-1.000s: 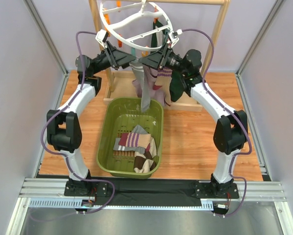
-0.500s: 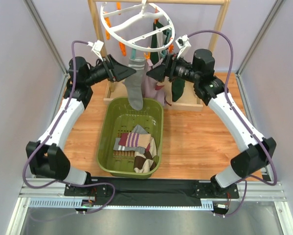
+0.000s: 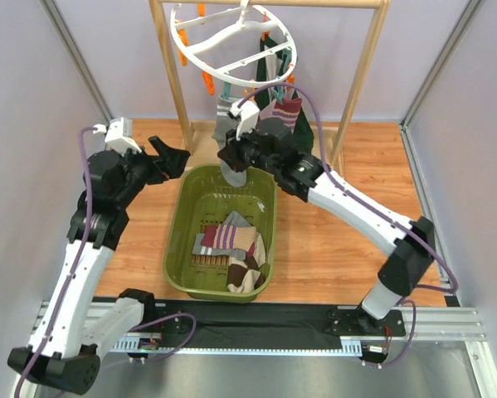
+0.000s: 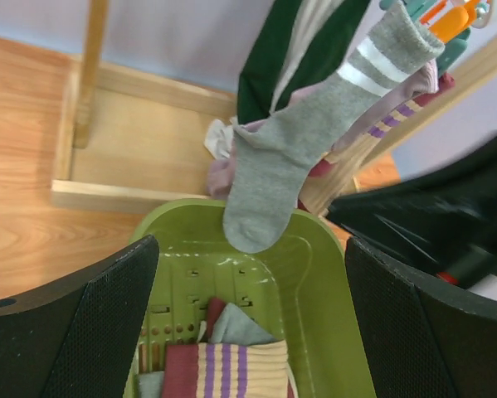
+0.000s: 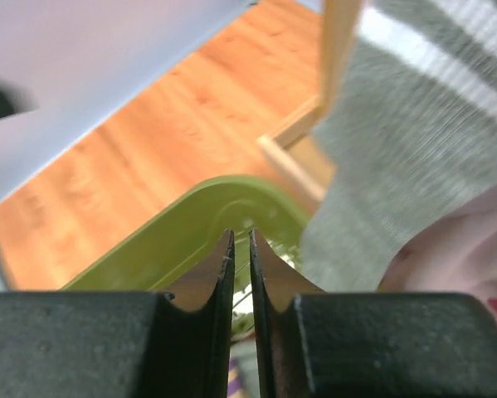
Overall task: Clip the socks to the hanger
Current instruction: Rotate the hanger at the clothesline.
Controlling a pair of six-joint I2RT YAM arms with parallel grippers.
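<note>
The left end effector (image 3: 174, 157) stood spread wide and held nothing, beside the far-left corner of the olive slotted plastic basket (image 3: 180, 240). The right end effector (image 5: 240, 249) was all but closed, with only a thin slit between its smooth black fingers and nothing in it. The grey knit sock (image 4: 294, 157) hung just to its right; whether they touched I cannot tell. The left wrist view showed that sock's white-striped cuff pinched in an orange clip (image 4: 457, 12), its toe dangling over the basket. From above, the white ring hanger (image 3: 180, 41) hung on the wooden rack (image 3: 363, 75), and more soft socks (image 3: 230, 239) lay heaped in the basket.
</note>
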